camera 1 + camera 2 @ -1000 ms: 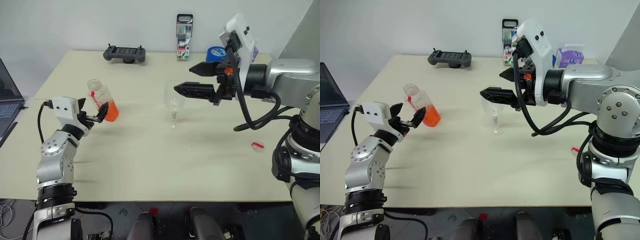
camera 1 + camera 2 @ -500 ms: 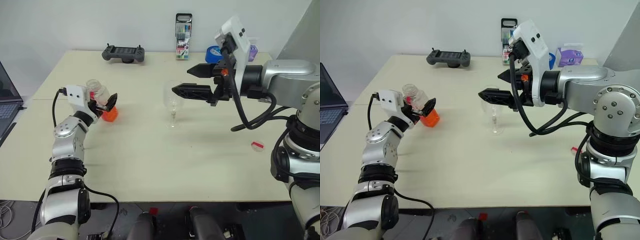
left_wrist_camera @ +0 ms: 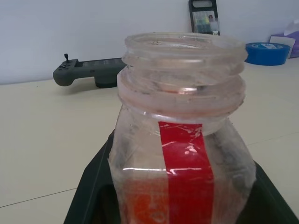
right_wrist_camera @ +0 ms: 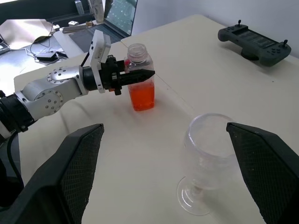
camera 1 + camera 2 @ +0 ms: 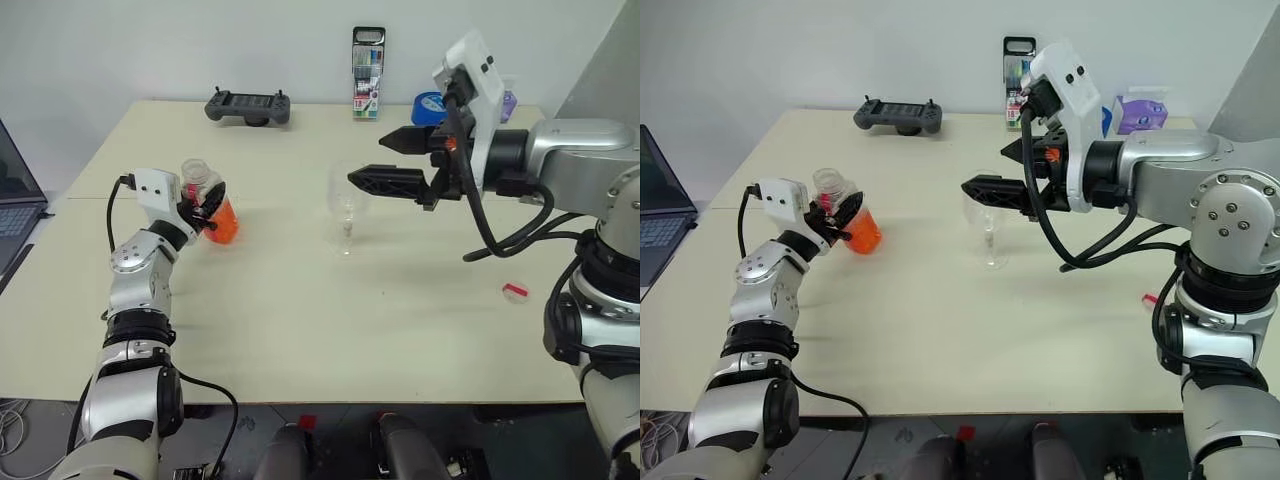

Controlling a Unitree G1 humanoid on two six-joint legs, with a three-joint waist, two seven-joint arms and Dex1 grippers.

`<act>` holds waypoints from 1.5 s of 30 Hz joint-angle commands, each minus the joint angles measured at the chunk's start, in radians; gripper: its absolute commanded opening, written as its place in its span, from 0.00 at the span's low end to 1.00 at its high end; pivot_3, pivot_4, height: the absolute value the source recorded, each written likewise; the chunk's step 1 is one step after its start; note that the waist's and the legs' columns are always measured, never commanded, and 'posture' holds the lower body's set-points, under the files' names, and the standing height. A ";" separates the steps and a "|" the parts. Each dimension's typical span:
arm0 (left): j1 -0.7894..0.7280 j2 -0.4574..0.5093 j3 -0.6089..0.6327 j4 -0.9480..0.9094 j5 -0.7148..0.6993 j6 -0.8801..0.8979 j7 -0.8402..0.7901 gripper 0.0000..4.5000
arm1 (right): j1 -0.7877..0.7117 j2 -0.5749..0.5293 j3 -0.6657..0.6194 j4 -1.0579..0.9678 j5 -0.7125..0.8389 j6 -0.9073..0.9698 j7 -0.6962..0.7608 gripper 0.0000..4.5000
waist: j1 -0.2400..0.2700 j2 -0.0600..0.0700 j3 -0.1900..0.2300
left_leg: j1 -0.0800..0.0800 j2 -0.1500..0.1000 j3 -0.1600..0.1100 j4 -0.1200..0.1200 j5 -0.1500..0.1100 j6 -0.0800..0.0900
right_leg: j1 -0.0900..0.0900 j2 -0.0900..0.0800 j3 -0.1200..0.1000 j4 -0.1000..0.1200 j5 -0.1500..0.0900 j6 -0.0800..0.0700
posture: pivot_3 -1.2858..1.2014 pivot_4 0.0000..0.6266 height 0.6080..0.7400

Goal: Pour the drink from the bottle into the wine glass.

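The bottle (image 5: pixel 203 200) stands uncapped on the left part of the table (image 5: pixel 300 320), clear plastic with a red strip (image 3: pixel 187 154). The orange drink (image 5: pixel 223 227) fills its lower part. My left gripper (image 5: pixel 207 202) is shut on the bottle's upper body, one black finger on each side (image 3: pixel 88 191). The wine glass (image 5: pixel 346 208) stands upright near the table's middle, with no liquid visible in it. My right gripper (image 5: pixel 366 161) hangs open just right of and above the glass rim, pointing left, and grips nothing.
At the table's far edge lie a black game controller (image 5: pixel 248 106), a tall marker case (image 5: pixel 368 75), a blue tape roll (image 5: pixel 430 104) and a purple box (image 5: pixel 1135 110). A small red-and-white cap (image 5: pixel 514 291) lies at the right. A laptop (image 5: pixel 14 190) sits at the far left.
My left gripper reached forward around the bottle and shut on it. The right arm and the wine glass have not moved.
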 commanded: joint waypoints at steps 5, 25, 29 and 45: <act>-0.108 0.022 -0.042 -0.091 0.019 0.013 -0.039 0.39 | 0.211 -0.103 -0.052 -0.162 -0.090 -0.271 0.040 1.00 | 0.007 -0.002 0.000 | -0.003 0.000 -0.001 0.002 0.000 0.000 | 0.000 0.000 0.000 0.000 0.000 0.000 | 0.52 0.24 1.00; -0.437 0.024 -0.428 0.082 0.537 -0.460 0.118 0.39 | 1.032 -0.030 -0.158 -0.373 -0.225 -0.914 0.140 1.00 | 0.000 -0.003 0.001 | -0.005 -0.005 -0.004 0.013 0.000 0.001 | 0.005 0.001 -0.012 0.001 0.000 0.002 | 0.52 0.24 1.00; -0.483 0.014 -0.467 0.146 0.595 -0.503 0.147 0.39 | 1.021 -0.031 -0.143 -0.366 -0.225 -0.927 0.125 1.00 | 0.001 -0.003 0.001 | -0.005 -0.011 -0.004 0.013 0.000 0.001 | 0.005 0.001 -0.012 0.002 0.000 0.002 | 0.52 0.24 1.00; -0.623 0.008 -0.621 0.310 0.845 -0.636 0.398 0.39 | 0.981 -0.030 -0.091 -0.350 -0.249 -0.938 0.095 1.00 | 0.002 -0.003 0.001 | -0.006 -0.013 -0.005 0.014 0.000 0.001 | 0.005 -0.001 -0.012 0.002 0.000 0.002 | 0.52 0.24 1.00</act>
